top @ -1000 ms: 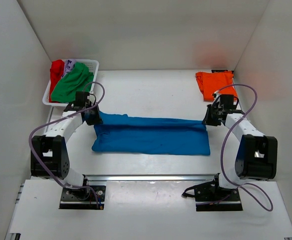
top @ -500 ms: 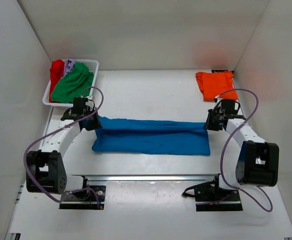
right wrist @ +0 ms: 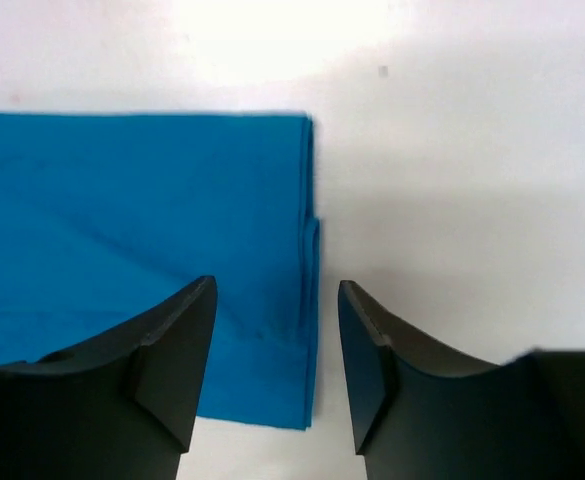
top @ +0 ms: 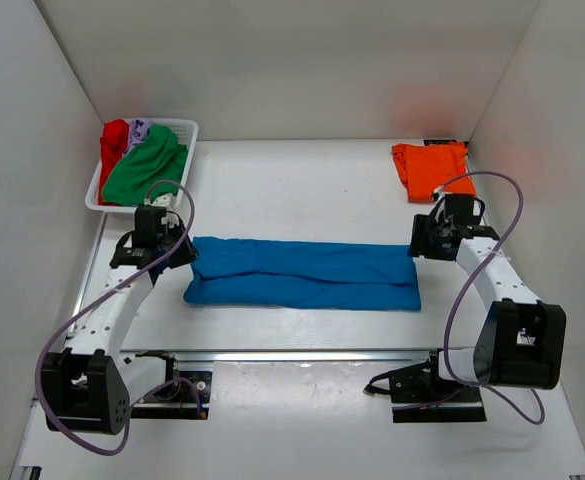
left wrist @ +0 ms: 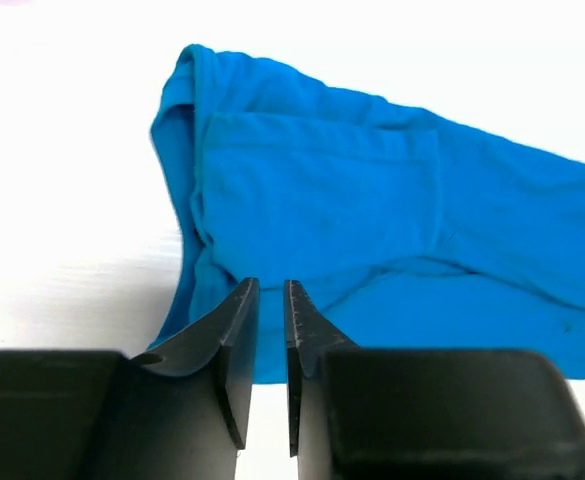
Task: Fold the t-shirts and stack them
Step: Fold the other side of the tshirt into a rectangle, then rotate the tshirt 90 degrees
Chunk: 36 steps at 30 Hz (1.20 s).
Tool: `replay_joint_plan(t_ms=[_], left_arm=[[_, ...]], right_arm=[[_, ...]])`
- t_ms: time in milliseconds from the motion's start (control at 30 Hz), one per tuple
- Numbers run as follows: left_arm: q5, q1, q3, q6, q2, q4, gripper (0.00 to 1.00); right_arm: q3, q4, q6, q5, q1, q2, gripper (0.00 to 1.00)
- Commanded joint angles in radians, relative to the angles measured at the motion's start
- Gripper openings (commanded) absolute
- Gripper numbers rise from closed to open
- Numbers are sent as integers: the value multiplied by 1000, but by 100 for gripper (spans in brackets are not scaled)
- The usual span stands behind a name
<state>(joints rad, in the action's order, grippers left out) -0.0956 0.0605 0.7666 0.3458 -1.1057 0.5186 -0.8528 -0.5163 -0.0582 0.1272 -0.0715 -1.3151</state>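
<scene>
1. Blue t-shirt (top: 302, 273) lies flat at the middle of the white table (top: 292, 190), folded into a long band.
2. Its long axis runs from 9 o'clock to 3 o'clock. The 3 o'clock end is a clean straight edge, and the 9 o'clock end is rumpled with a layer doubled over. Which end is collar and which is hem cannot be told.
3. Left gripper (left wrist: 270, 292) sits at the shirt's 9 o'clock end. Its jaws are only a sliver apart, with the blue shirt showing behind them and no cloth in the gap.
4. Right gripper (right wrist: 277, 290) hovers over the 3 o'clock edge, its jaws about half open and gripping nothing.
5. Orange t-shirt (top: 430, 168) lies folded at 2 o'clock, near the far right corner and well apart from the blue one.
6. White slatted basket (top: 187, 130) stands at 10 o'clock. A green t-shirt (top: 144, 165) is heaped on top and spills over the near rim. A red t-shirt (top: 113, 140) and a lilac one (top: 139, 128) are mostly buried beneath it.
7. Plain white walls (top: 292, 60) enclose the table on three sides. In both wrist views glare washes out the table, hiding its texture.
</scene>
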Motion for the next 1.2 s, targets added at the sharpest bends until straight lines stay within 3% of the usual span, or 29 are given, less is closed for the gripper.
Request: replay_joint_plan(t_ms=[0, 67, 133, 233, 400, 533, 700, 833, 900, 967, 1033, 1100, 1133, 1167], left_arm=[[4, 21, 13, 36, -6, -20, 28], [-16, 50, -4, 42, -38, -37, 26], [-35, 79, -19, 61, -68, -58, 24], [-36, 131, -55, 93, -127, -97, 23], [-6, 220, -43, 113, -264, -138, 22], [-39, 228, 66, 96, -460, -146, 21], [-18, 237, 472, 44, -809, -26, 16], [-16, 240, 828, 16, -1049, 118, 13], [-35, 240, 1106, 13, -1220, 222, 12], [-59, 240, 1357, 12, -1371, 323, 12], [-85, 248, 1764, 18, -1585, 438, 12], [-137, 243, 2001, 80, -1727, 524, 8], [-183, 231, 2042, 105, -1755, 502, 6], [-211, 234, 1974, 111, -1748, 480, 5]], right_arm=[[-86, 28, 24, 0, 16, -39, 49], [-97, 56, 29, 49, 27, -90, 38], [-114, 64, 35, 90, 35, -154, 12], [-124, 75, 20, 133, 50, -231, 0], [-120, 81, -17, 157, 67, -325, 0], [-159, -2, -40, 120, 59, -421, 1], [-164, -71, -126, 46, 64, -422, 0], [-157, -128, -193, 46, 177, -369, 0], [-116, -111, -276, 45, 277, -343, 0], [17, -21, -383, 87, 356, -294, 0], [120, 175, -580, 155, 444, -262, 0], [208, 350, -734, 163, 577, -251, 0], [234, 430, -824, 158, 611, -254, 0], [248, 508, -880, 167, 663, -265, 0]])
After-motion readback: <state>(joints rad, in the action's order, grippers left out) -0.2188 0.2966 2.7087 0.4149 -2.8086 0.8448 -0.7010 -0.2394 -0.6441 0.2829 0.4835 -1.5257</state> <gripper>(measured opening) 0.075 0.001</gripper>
